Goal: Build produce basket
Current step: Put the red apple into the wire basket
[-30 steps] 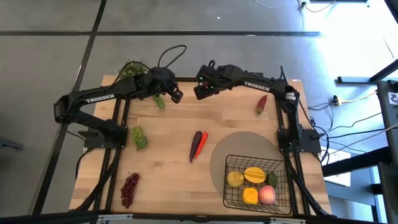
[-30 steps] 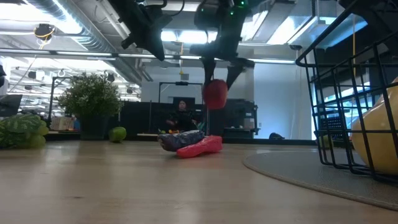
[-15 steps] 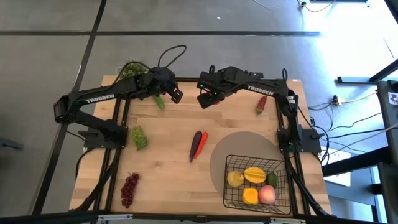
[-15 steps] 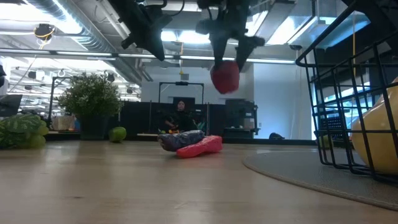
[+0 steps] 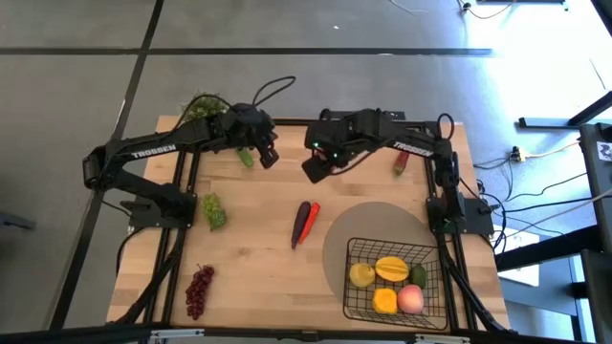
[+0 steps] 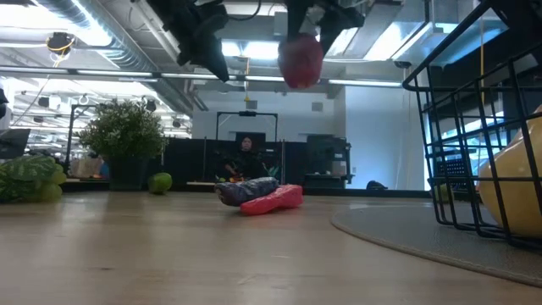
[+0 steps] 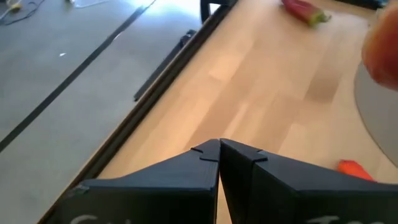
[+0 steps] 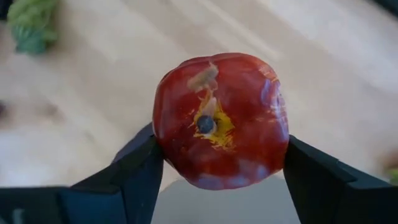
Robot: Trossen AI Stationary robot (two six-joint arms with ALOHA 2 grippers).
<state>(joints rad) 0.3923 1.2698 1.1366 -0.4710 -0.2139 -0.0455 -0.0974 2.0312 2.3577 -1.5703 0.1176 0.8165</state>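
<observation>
The right pincer was clamped on the red apple, high above the counter. The left pincer was pressed together near the counter's far edge.

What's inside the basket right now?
The basket holds a lemon, mango, yellow pepper, peach and a green piece. Anything beneath them is hidden.

I see two matte black arms, each lettered TROSSEN in white. A black cable loops at upper centre; my left gripper has angular black fingers.
</observation>
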